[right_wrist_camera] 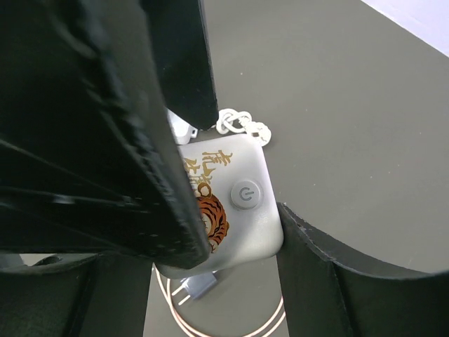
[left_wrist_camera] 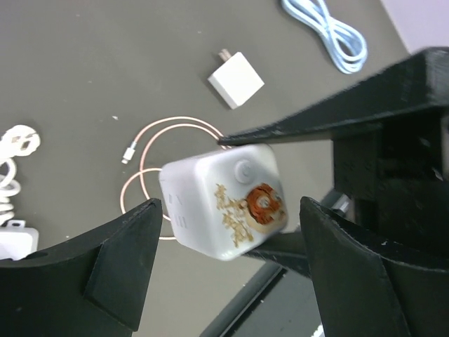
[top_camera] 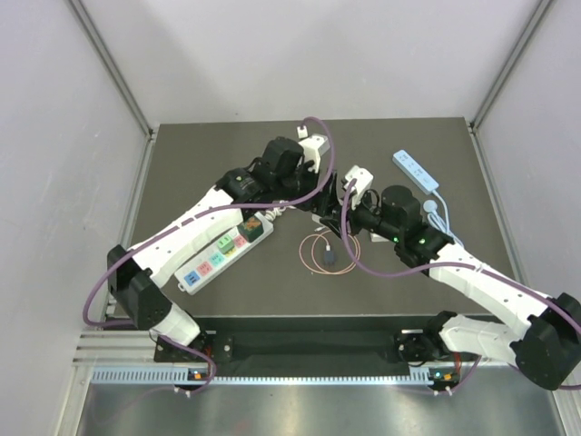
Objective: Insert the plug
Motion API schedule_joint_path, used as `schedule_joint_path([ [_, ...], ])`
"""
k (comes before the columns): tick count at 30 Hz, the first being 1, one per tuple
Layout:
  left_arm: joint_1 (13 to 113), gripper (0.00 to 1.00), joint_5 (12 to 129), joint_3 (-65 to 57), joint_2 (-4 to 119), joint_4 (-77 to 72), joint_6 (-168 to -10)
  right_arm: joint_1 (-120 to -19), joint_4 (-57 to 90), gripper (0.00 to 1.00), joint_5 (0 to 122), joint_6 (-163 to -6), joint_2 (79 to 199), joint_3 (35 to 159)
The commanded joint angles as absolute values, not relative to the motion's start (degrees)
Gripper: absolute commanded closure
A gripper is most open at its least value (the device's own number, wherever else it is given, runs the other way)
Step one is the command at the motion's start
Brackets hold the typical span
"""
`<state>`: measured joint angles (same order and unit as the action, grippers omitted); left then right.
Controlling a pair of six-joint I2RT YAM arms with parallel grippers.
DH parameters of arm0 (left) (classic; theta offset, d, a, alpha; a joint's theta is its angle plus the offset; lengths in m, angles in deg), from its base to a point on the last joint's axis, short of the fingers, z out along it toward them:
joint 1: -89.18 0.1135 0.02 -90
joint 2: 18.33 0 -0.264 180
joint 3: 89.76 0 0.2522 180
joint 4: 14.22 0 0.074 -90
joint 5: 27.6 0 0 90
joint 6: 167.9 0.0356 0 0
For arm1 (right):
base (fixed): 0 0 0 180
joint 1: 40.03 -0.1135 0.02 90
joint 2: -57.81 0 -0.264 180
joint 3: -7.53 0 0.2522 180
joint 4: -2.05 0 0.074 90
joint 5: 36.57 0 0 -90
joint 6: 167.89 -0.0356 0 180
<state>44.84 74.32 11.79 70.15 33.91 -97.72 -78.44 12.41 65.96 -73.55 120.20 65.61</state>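
- Right gripper [right_wrist_camera: 238, 225] jaws clamp the tiger-print plug cube [left_wrist_camera: 224, 203] above the desk [top_camera: 408, 282]
- Left gripper [left_wrist_camera: 230, 214] jaws stand apart around it
- Power strip [top_camera: 222, 250] lies left; insertion remains

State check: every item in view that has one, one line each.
tiger-print adapter cube, lifted off the table, gripped by the right gripper
right gripper, jaws shut on the cube
left gripper, jaws open either side of the cube, not gripping
coloured power strip, flat on the table, cube not inserted
white charger, loose on the table, unplugged
pink cable, coiled, loose
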Motion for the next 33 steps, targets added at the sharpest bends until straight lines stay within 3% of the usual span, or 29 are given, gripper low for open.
schedule_joint_path([
  [1,43.21,0.16,71.46,11.63,71.58,35.40,-97.59,-79.32,1.84,1.00,63.45,-76.31,118.63,66.74],
  [12,42.51,0.26,69.78,10.13,74.48,37.42,-96.18,-79.32,-0.89,1.00,62.30,-77.54,121.52,67.26],
  [15,42.33,0.33,70.40,9.69,75.62,37.07,-96.18,-79.40,-1.41,1.00,62.39,-79.65,122.40,67.87],
  [18,42.33,0.47,71.71,9.43,76.50,36.19,-96.10,-79.32,-0.98,1.00,61.87,-80.26,123.19,68.58],
  [19,42.33,0.55,71.72,9.52,76.76,36.19,-96.10,-79.32,-0.71,1.00,61.69,-80.44,123.28,68.76],
  [20,42.33,0.73,71.54,9.60,77.20,36.36,-96.27,-79.32,-0.54,1.00,61.69,-80.44,123.46,68.67],
  [21,42.33,0.79,70.32,9.69,77.46,36.71,-96.45,-79.40,-0.36,1.00,61.69,-80.44,123.20,68.50],
  [23,42.42,0.82,69.00,10.22,77.38,37.15,-97.32,-79.40,-0.01,1.00,61.60,-79.91,122.94,67.79],
  [26,43.12,0.78,70.39,12.14,77.20,38.12,-98.82,-79.32,0.26,1.00,62.04,-78.95,122.06,65.60],
  [28,43.65,0.58,74.15,13.55,77.20,39.26,-99.78,-79.32,-0.18,1.00,62.92,-78.33,121.27,63.75],
  [33,46.11,0.38,78.13,15.67,74.75,42.34,-99.00,-78.97,-2.20,1.00,64.32,-74.73,116.26,59.71],
])
